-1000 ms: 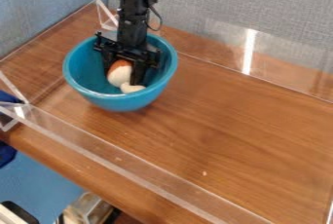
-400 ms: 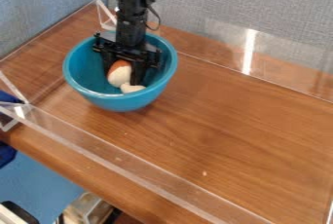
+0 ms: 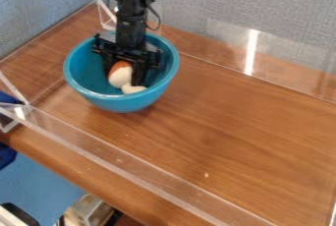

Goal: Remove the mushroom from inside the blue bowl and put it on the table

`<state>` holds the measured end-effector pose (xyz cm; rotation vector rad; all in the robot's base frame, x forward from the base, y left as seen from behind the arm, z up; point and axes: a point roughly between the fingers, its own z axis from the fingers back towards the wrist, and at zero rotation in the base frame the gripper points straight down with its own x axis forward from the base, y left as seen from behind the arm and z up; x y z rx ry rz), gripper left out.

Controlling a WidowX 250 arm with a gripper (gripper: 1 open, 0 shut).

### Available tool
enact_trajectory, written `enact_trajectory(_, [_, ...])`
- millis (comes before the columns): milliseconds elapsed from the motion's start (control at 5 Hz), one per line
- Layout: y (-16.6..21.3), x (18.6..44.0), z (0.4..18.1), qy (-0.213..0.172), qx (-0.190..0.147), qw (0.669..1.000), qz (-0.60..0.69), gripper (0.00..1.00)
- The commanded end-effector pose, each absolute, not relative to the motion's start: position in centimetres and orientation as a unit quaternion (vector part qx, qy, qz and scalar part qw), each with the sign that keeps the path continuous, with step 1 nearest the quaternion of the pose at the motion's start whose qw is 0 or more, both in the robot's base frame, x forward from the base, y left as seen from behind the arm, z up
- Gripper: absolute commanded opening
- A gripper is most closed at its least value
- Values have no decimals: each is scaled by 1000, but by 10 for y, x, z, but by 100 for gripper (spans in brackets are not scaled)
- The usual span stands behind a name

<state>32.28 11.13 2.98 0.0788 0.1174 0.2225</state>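
Observation:
The blue bowl [image 3: 89, 84] stands at the back left of the table [image 3: 223, 122]. My gripper [image 3: 128, 73] reaches straight down into it from a black arm. Its black fingers [image 3: 155, 70] sit on either side of the mushroom [image 3: 121, 74], a small cream piece with an orange patch, and are open around it. The mushroom sits low inside the bowl, near its bottom. A cream bit [image 3: 134, 88] shows just below the fingers; I cannot tell whether it belongs to the mushroom.
Low clear acrylic walls [image 3: 157, 156] edge the wooden tabletop at the front, left and back. A grey-blue wall rises behind the bowl. Bare wood stretches to the right of the bowl and in front of it.

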Motion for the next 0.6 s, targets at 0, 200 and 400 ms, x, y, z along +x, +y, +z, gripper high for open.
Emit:
enact_trajectory(0, [113,324,35,44,37,991,121,0])
enact_trajectory(200, [112,323,37,41,35,991,122,0])
enact_trajectory(400, [111,322,40,38,34,991,122,0])
